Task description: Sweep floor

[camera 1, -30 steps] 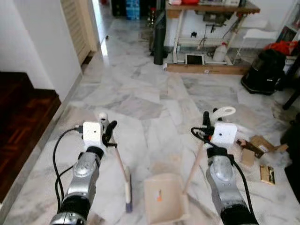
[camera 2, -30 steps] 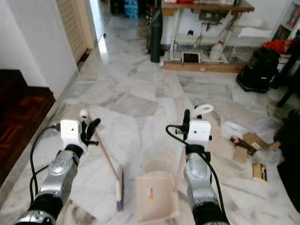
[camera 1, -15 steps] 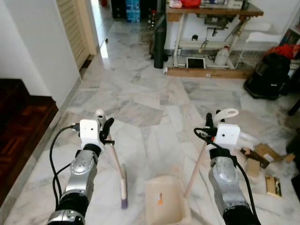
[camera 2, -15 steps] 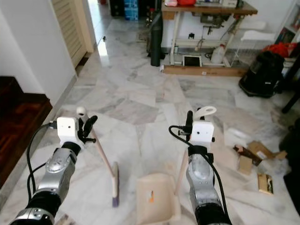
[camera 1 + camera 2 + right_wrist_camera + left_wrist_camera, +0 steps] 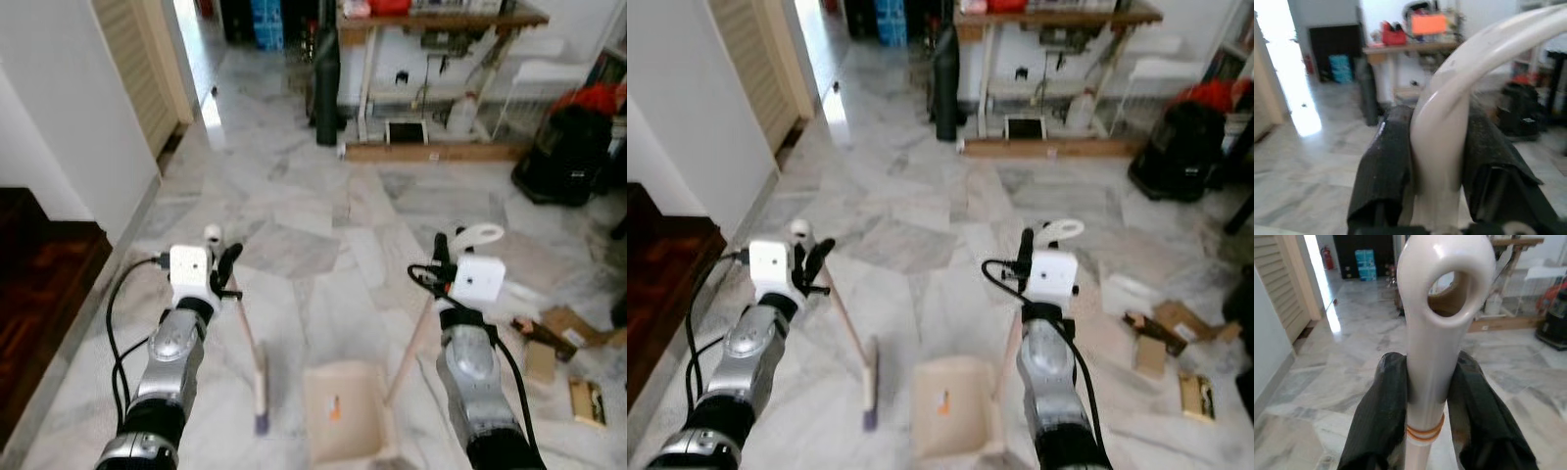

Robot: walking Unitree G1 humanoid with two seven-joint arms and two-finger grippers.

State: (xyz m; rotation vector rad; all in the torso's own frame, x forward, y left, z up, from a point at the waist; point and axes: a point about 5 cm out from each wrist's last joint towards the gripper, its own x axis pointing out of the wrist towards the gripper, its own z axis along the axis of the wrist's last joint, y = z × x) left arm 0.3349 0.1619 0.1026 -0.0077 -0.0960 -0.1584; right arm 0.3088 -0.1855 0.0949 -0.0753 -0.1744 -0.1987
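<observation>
My left gripper (image 5: 225,266) is shut on the upper end of a short broom's pale handle (image 5: 245,328); the white looped tip (image 5: 1442,298) sticks out past the black fingers (image 5: 1376,421). The broom head (image 5: 260,397) rests on the marble floor. To its right, my right gripper (image 5: 443,257) is shut on the dustpan's handle (image 5: 409,345), whose white curved top (image 5: 1449,132) runs between the fingers (image 5: 1383,166). The beige dustpan (image 5: 348,423) sits on the floor between my arms with a small orange scrap in it. Cardboard scraps (image 5: 554,328) lie on the floor to the right.
A dark wooden step (image 5: 39,294) and a white wall (image 5: 78,117) border the left. A wooden workbench (image 5: 431,20), a tall black object (image 5: 327,73) and a black vacuum (image 5: 563,147) stand at the far side. Open marble floor (image 5: 313,215) lies ahead.
The whole picture has shifted a little as the camera moved. Both grippers keep their hold, and the broom and dustpan stay much the same relative to my arms.
</observation>
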